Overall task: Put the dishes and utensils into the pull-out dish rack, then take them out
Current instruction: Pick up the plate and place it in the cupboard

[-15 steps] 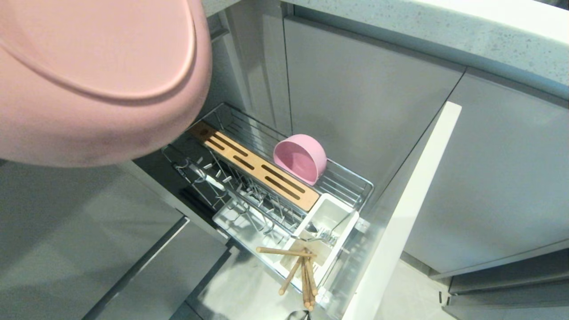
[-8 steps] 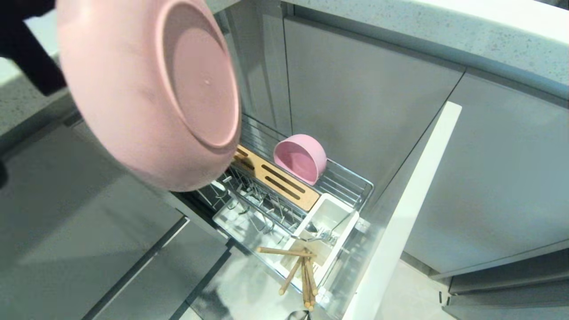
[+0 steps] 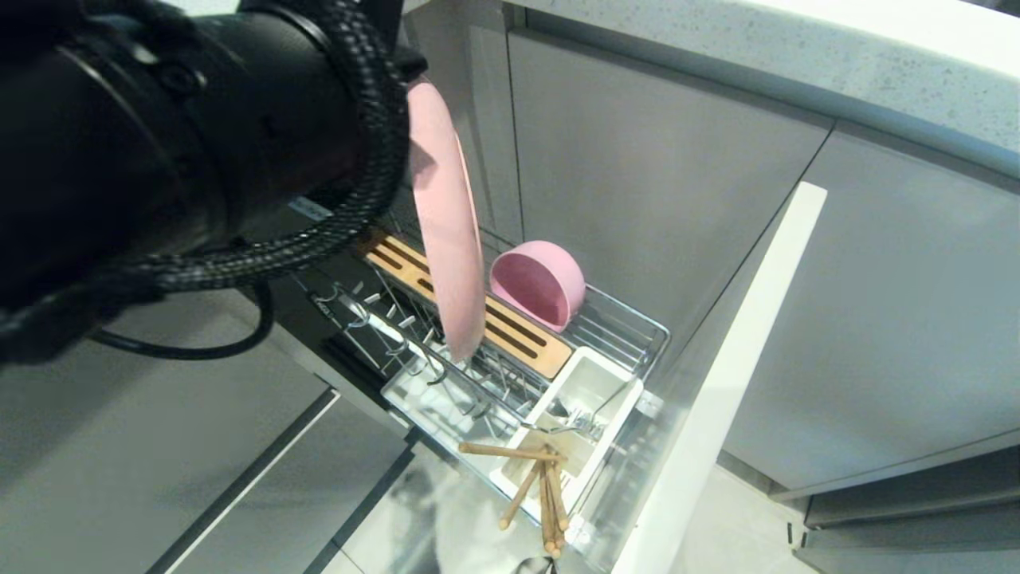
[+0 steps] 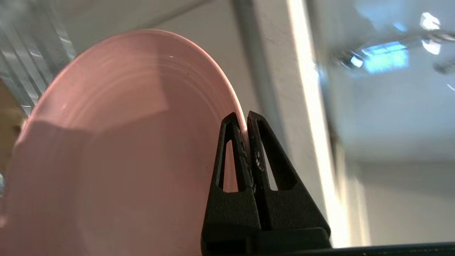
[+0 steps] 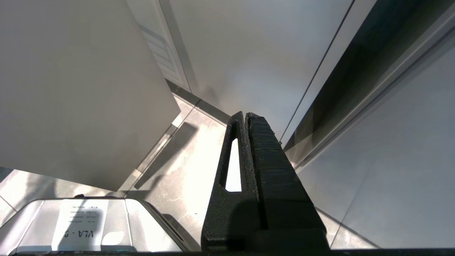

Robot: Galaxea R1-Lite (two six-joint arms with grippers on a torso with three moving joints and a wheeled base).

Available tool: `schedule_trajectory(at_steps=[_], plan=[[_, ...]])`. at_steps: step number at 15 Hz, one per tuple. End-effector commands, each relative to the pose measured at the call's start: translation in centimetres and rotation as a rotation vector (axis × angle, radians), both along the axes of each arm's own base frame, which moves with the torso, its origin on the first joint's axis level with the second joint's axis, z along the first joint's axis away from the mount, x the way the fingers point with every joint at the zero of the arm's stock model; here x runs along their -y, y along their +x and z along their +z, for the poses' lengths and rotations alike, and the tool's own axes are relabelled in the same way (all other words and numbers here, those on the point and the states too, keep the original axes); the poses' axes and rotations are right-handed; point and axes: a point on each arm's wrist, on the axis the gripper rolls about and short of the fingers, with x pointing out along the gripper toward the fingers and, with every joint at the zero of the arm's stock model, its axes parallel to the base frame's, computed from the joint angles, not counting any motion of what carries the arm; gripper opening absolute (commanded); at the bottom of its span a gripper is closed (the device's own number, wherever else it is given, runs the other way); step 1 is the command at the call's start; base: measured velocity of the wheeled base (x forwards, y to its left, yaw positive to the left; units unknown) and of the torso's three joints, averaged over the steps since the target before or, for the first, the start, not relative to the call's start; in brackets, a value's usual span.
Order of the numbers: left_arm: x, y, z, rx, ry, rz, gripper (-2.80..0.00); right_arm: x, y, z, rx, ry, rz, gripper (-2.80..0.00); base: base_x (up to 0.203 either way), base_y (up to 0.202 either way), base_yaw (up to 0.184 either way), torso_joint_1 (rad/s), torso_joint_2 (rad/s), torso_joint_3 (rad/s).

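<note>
The pink plate (image 3: 446, 239) hangs upright and edge-on over the upright prongs of the pull-out dish rack (image 3: 637, 323). Its lower rim is just above the prongs beside the slotted wood strip (image 3: 510, 327). My left gripper (image 4: 246, 117) is shut on the plate's (image 4: 124, 142) rim; in the head view only the black left arm (image 3: 159, 135) shows. The pink bowl (image 3: 538, 283) lies on its side in the rack's far channel. Wooden chopsticks (image 3: 543, 488) and a silver fork-like utensil (image 3: 575, 420) sit in the white utensil box (image 3: 594, 383). My right gripper (image 5: 245, 115) is shut and empty, parked low near the floor.
The rack's pale front panel (image 3: 721, 383) stands out at the right. Grey cabinet fronts (image 3: 653, 175) rise behind the rack under a speckled countertop (image 3: 797, 48). A lower drawer front (image 3: 239, 470) is at the near left. My own base (image 5: 71, 220) rests on the tiled floor (image 5: 185, 170).
The plate has turned from showing its underside to standing edge-on, and has come down and right over the rack's prongs. The left arm has swung into the head view.
</note>
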Motion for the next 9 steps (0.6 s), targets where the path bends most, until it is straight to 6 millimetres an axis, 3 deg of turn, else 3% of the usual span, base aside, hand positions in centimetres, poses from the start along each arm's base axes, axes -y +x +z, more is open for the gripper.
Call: schedule_trajectory(at_steps=[1, 5, 9], plan=[[2.2, 1.1, -1.4, -0.035, 0.034, 0.058, -2.80, 0.0, 0.0, 0.0, -0.001, 0.000, 0.002, -2.80, 0.000, 0.000, 0.000, 0.000, 0.00, 0.000], [4.0, 1.8, -2.2, -0.071, 0.046, 0.187, -2.80, 0.0, 0.0, 0.0, -0.001, 0.000, 0.001, -2.80, 0.000, 0.000, 0.000, 0.000, 0.00, 0.000], [4.3, 2.0, -2.3, -0.071, -0.008, 0.255, -2.80, 0.0, 0.0, 0.0, -0.001, 0.000, 0.001, -2.80, 0.000, 0.000, 0.000, 0.000, 0.00, 0.000]])
